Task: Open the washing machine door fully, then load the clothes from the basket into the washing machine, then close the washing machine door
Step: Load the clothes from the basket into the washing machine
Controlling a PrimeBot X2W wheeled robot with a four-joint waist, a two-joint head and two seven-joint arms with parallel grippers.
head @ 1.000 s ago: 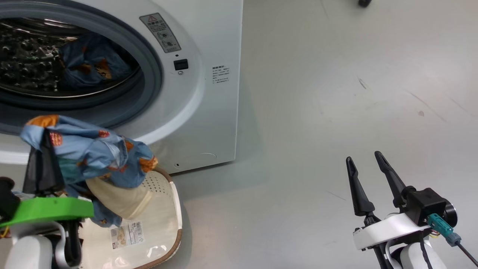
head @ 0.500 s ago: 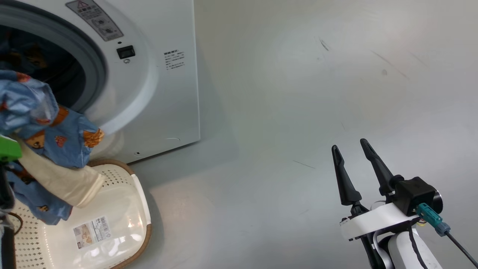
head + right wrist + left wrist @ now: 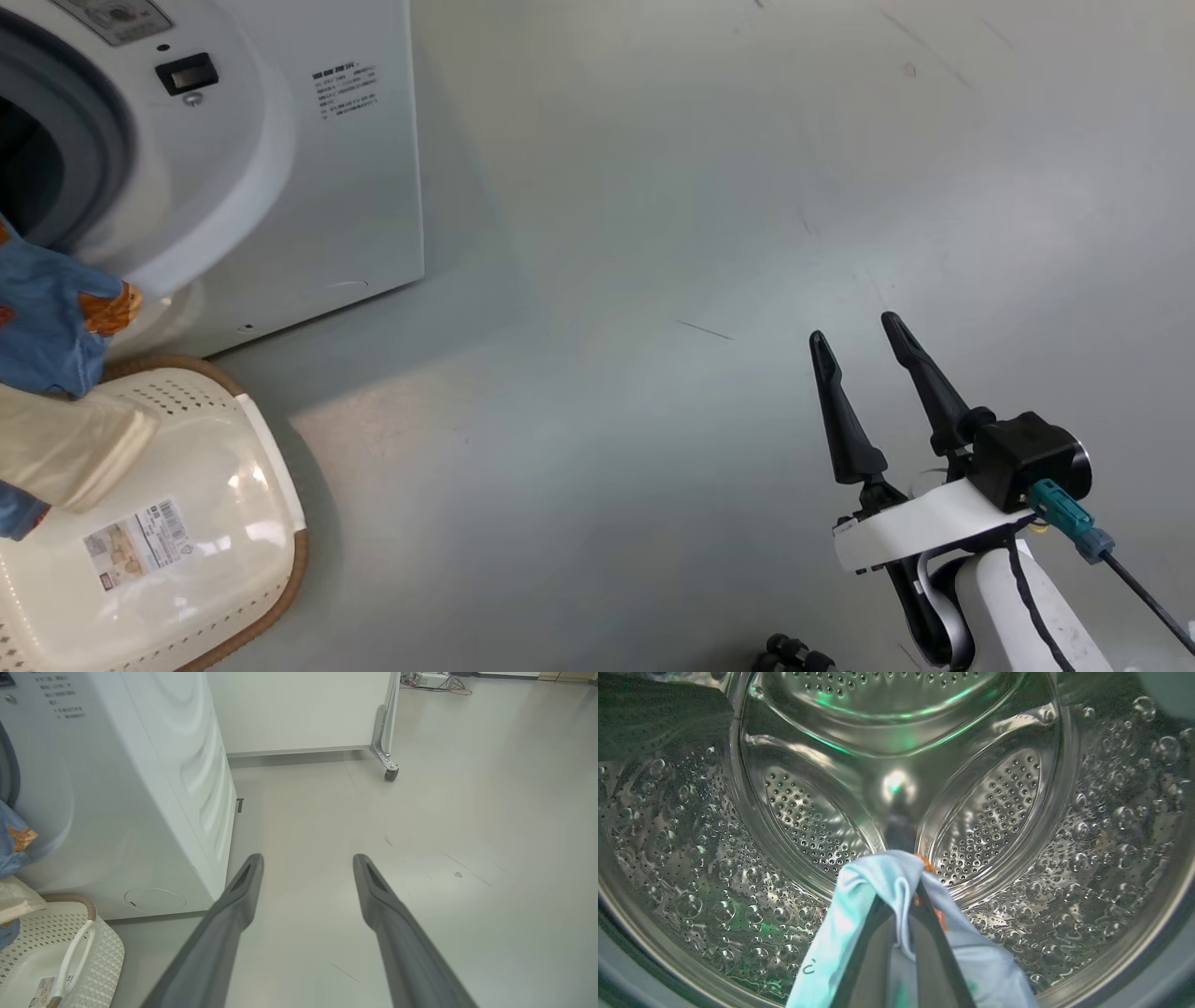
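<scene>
While the left gripper was shut tight on the clothes, its fingers pointed deep into the shiny drum of the washing machine. The front of the blue cloth was inside the drum. A blue and cream part hung outside, down over the rim of the basket nearest the machine. The basket sat on the floor by the machine's front bottom corner.

If the gripper let go too early, I think the hanging part could pull the whole thing back out, onto the basket or the floor. The cloth could also catch on the grey ring around the opening. A bit left hanging there might get pinched once the washing machine door was shut.

The right gripper was wide open, held nothing, and hung over the floor, well apart from it all.
</scene>
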